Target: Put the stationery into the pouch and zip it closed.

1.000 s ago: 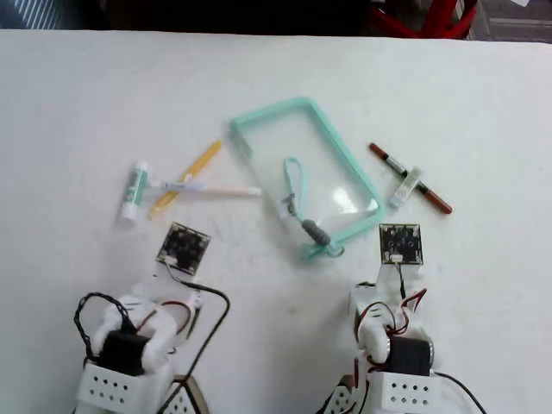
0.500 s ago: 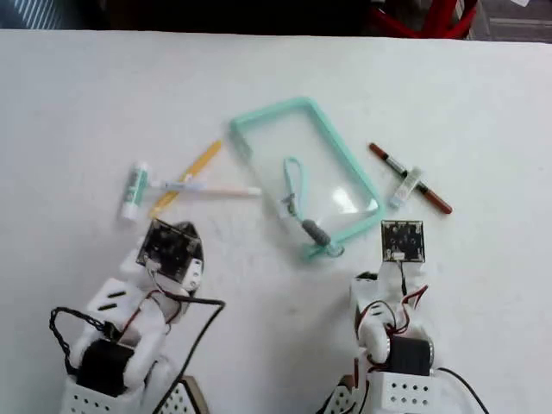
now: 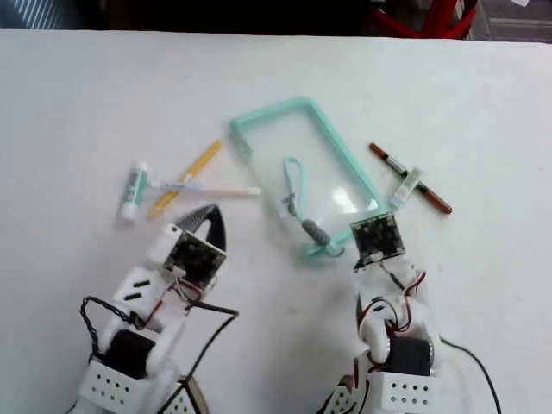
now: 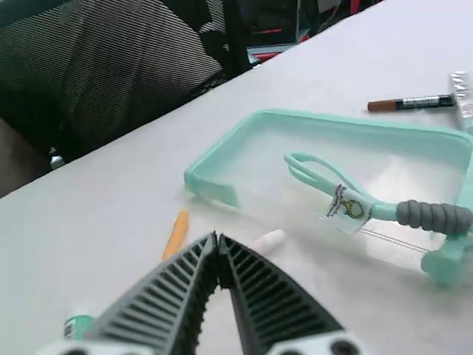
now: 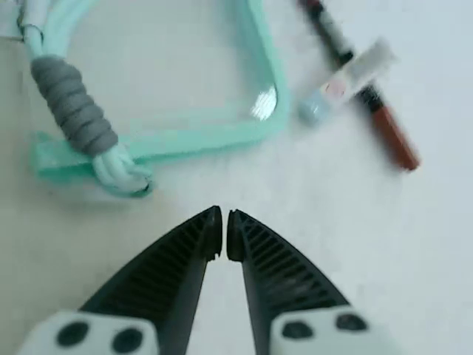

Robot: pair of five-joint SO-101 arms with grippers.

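Jaws nearer pouch [image 3: 293, 142] than before.

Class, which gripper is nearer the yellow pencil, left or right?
Left. The left gripper is just short of the yellow pencil; the right gripper is by the pouch, farther away.

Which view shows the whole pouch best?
The high view: the pouch lies whole, all three teal edges visible. The left wrist view cuts it off at one end; the right wrist view catches one corner and the grey-wrapped strap.
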